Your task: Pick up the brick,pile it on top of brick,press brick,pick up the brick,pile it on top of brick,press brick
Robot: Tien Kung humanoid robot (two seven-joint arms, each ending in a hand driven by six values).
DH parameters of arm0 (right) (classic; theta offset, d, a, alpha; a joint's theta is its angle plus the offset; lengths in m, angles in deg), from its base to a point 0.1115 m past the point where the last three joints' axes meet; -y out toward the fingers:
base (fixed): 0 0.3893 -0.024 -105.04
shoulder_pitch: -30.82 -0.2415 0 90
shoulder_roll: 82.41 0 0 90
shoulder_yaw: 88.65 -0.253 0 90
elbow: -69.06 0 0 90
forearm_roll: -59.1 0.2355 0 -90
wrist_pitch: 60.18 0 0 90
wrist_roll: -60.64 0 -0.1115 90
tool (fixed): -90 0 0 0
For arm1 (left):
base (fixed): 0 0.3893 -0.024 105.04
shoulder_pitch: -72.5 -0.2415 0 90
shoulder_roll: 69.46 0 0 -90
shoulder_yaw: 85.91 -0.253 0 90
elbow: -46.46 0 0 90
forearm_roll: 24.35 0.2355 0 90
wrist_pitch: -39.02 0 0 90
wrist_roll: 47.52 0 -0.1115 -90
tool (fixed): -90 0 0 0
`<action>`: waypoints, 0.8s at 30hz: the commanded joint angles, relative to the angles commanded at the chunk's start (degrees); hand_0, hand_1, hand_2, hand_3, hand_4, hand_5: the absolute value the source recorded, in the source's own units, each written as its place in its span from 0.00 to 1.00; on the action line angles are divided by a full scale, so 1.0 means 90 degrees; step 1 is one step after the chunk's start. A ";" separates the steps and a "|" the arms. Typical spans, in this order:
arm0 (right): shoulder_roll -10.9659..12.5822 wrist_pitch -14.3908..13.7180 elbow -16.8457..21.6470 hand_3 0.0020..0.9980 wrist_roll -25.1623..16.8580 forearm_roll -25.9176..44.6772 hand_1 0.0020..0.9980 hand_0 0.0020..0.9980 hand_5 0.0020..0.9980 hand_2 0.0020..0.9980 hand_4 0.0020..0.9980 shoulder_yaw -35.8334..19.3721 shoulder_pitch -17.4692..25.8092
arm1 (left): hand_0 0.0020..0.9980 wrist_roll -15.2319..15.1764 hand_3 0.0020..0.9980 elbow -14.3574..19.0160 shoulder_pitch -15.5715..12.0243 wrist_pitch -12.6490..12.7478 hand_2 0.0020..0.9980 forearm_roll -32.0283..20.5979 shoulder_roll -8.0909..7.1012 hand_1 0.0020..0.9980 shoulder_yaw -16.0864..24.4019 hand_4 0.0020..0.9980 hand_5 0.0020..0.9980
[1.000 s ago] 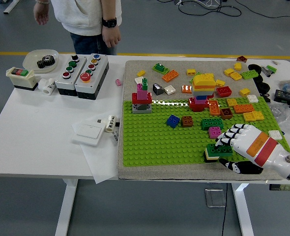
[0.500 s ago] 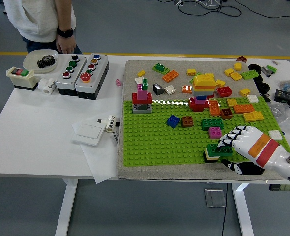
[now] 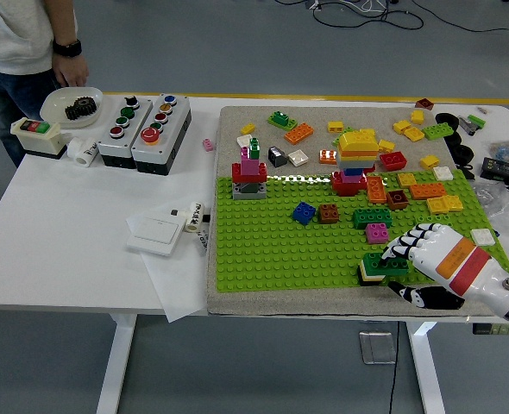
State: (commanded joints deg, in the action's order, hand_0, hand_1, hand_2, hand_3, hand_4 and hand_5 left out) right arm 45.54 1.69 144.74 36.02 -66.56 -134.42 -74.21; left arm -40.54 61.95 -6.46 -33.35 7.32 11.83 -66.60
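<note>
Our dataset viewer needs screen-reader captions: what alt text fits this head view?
The robot's right hand presses its fingertips onto a dark green brick stacked on a pale brick at the near right of a green baseplate. Loose coloured bricks and two small towers lie beyond it; a person stands at the table's far left.

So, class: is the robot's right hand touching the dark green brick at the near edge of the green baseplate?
Touching. The head view shows the right hand's fingertips resting on top of the dark green brick, no gap visible between them.
</note>
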 joint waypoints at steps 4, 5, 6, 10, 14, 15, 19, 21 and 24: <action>-0.0010 0.0010 -0.0008 0.58 0.0001 -0.0002 0.54 0.49 0.33 0.62 0.67 -0.0008 0.0013 | 0.79 -0.0009 0.62 0.0005 0.0011 0.0000 0.77 -0.0032 -0.0003 0.79 -0.0023 0.68 0.64; -0.0012 0.0012 -0.0010 0.58 0.0001 0.0000 0.54 0.49 0.33 0.62 0.67 -0.0006 0.0012 | 0.79 -0.0010 0.62 0.0006 0.0016 -0.0004 0.77 -0.0035 -0.0006 0.79 -0.0027 0.68 0.64; -0.0013 0.0013 -0.0011 0.58 0.0001 0.0001 0.54 0.49 0.33 0.62 0.67 -0.0005 0.0012 | 0.79 -0.0011 0.62 0.0006 0.0017 -0.0006 0.77 -0.0036 -0.0007 0.79 -0.0028 0.68 0.64; -0.0028 0.0014 -0.0029 0.58 -0.0001 0.0005 0.53 0.49 0.33 0.61 0.67 0.0001 0.0014 | 0.79 -0.0013 0.62 0.0007 0.0029 -0.0016 0.77 -0.0051 -0.0009 0.79 -0.0045 0.68 0.64; -0.0042 0.0017 -0.0067 0.58 -0.0001 0.0017 0.53 0.49 0.33 0.61 0.67 0.0012 0.0003 | 0.79 -0.0022 0.62 0.0006 0.0035 -0.0014 0.77 -0.0079 -0.0010 0.79 -0.0061 0.68 0.64; -0.0043 0.0017 -0.0070 0.58 -0.0001 0.0019 0.53 0.49 0.33 0.61 0.67 0.0011 0.0001 | 0.79 -0.0023 0.62 0.0006 0.0037 -0.0014 0.77 -0.0083 -0.0010 0.79 -0.0064 0.68 0.64; -0.0039 -0.0003 -0.0047 0.58 -0.0003 0.0041 0.53 0.49 0.32 0.61 0.66 -0.0019 -0.0001 | 0.79 -0.0026 0.62 0.0005 0.0040 -0.0013 0.77 -0.0091 -0.0010 0.79 -0.0069 0.68 0.64; -0.0034 -0.0026 -0.0014 0.58 -0.0005 0.0063 0.53 0.49 0.32 0.61 0.66 -0.0067 0.0007 | 0.79 -0.0026 0.62 0.0004 0.0041 -0.0015 0.77 -0.0088 -0.0009 0.79 -0.0069 0.68 0.64; -0.0027 -0.0043 0.0030 0.58 -0.0008 0.0103 0.53 0.49 0.32 0.61 0.66 -0.0131 0.0022 | 0.79 -0.0025 0.62 0.0004 0.0041 -0.0015 0.77 -0.0087 -0.0008 0.79 -0.0068 0.68 0.64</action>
State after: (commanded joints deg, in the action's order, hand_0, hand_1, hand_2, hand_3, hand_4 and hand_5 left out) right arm 45.29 1.30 145.01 35.94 -65.64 -135.60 -74.01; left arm -40.77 61.98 -6.10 -33.48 6.54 11.75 -67.21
